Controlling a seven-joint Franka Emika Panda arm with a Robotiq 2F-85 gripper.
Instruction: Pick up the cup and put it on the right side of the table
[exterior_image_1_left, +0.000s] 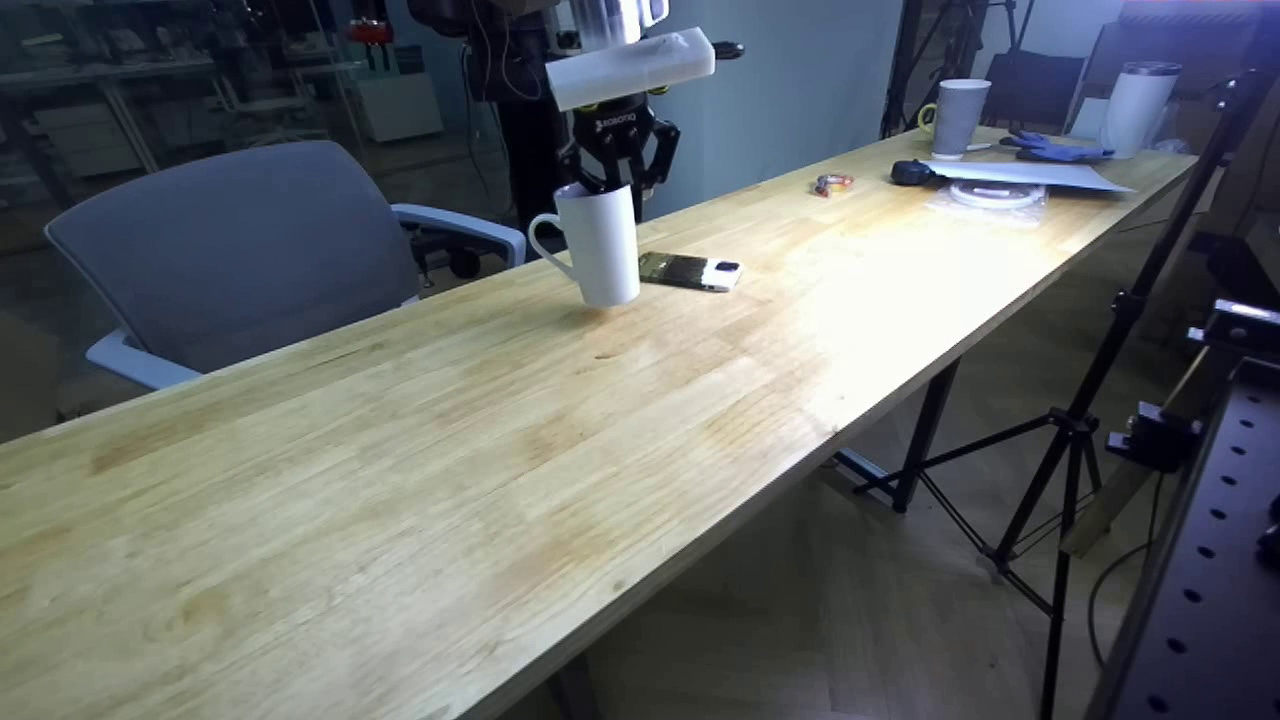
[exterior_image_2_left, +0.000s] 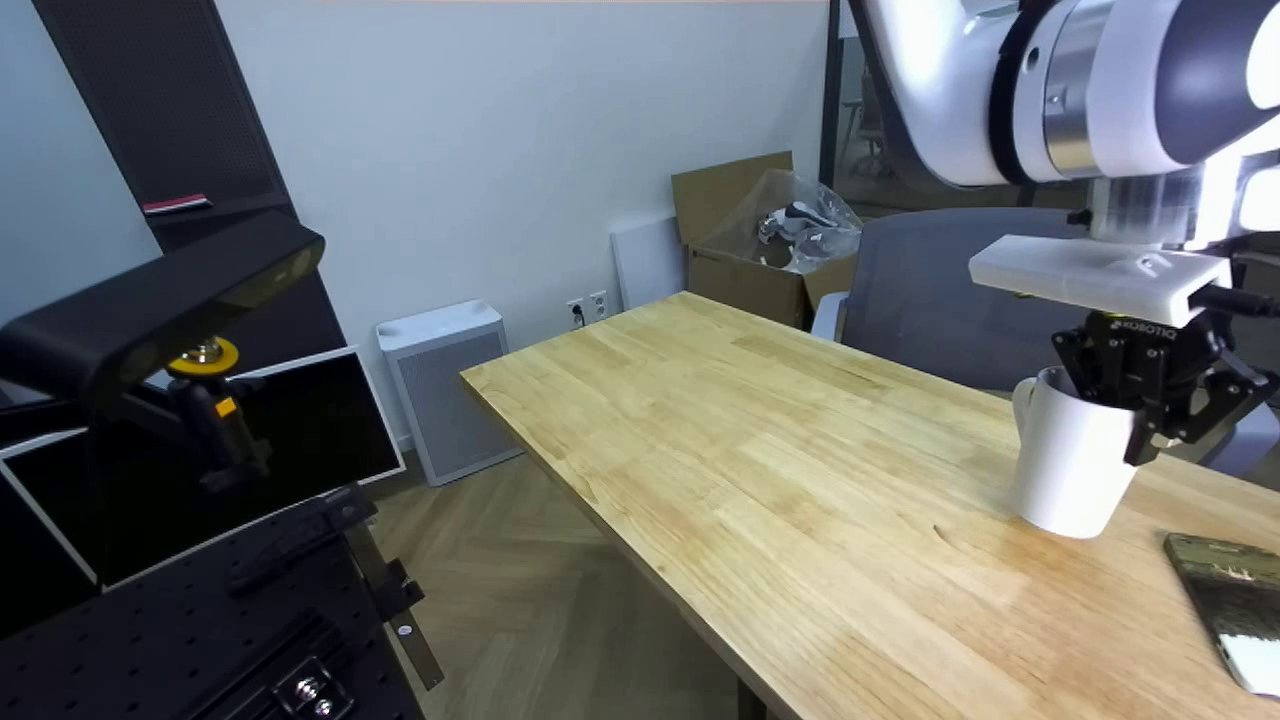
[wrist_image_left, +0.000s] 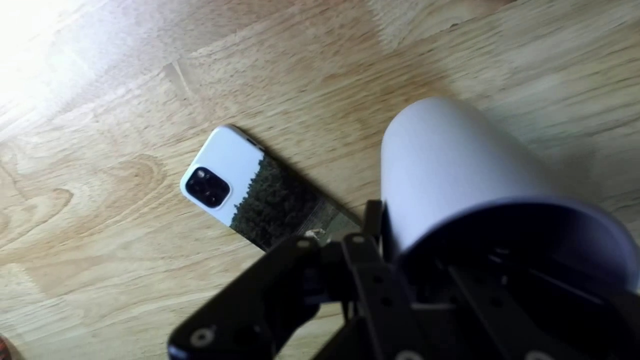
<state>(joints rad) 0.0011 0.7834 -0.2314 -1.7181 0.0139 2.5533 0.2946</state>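
Note:
The cup is a plain white mug with a loop handle, tilted over the light-wood table. It shows in both exterior views and in the wrist view. My gripper is shut on the cup's wall at the rim. In the wrist view, one finger is outside the wall and one is inside the mouth, its tip hidden in the dark. The cup's base appears slightly above the table, with a faint shadow under it. The handle points away from the gripper and is hidden in the wrist view.
A phone lies beside the cup. A small orange item, papers, blue gloves, a grey cup with a yellow handle and a tumbler are farther along the table. A chair stands at the table's edge.

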